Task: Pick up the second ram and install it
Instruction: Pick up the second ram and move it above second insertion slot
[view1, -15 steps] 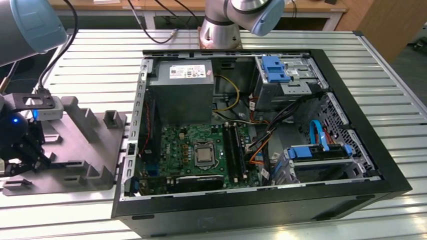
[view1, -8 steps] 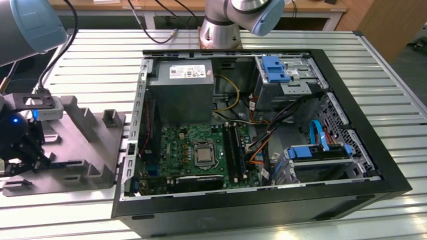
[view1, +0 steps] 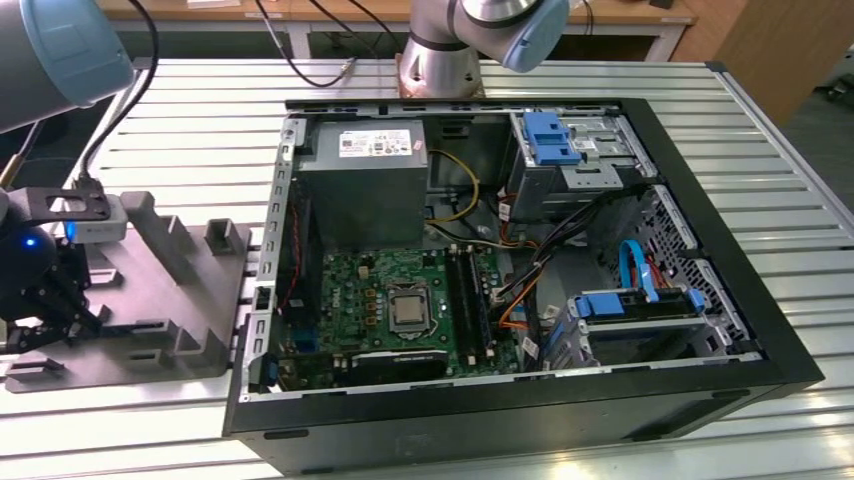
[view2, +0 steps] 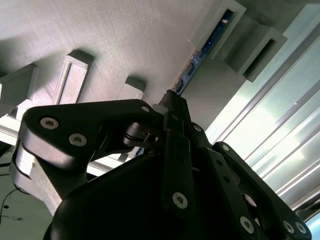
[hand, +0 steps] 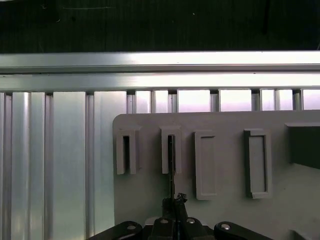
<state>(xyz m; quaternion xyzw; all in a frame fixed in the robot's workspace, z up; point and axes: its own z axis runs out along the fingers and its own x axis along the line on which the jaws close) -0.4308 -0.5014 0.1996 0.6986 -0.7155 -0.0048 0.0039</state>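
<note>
The second ram (view2: 192, 62) is a thin blue-green stick standing on edge in a slot of the grey tray (view2: 125, 40). In the first wrist view the ram (hand: 171, 167) shows edge-on as a dark line running through an upright tab of the tray (hand: 145, 195). My gripper (hand: 172, 201) is shut on the near end of the stick, and the black fingertips (view2: 175, 107) meet at the ram's end. In the exterior view my gripper (view1: 54, 305) hangs low over the tray (view1: 160, 290) at the exterior view's left.
The open computer case (view1: 694, 330) lies on the slatted aluminium table (view1: 200, 110), to the exterior view's right of the tray. Inside it are the green motherboard (view1: 387, 280) with dark memory slots (view1: 467, 295), a grey power supply (view1: 360, 190) and drive bays (view1: 574, 150).
</note>
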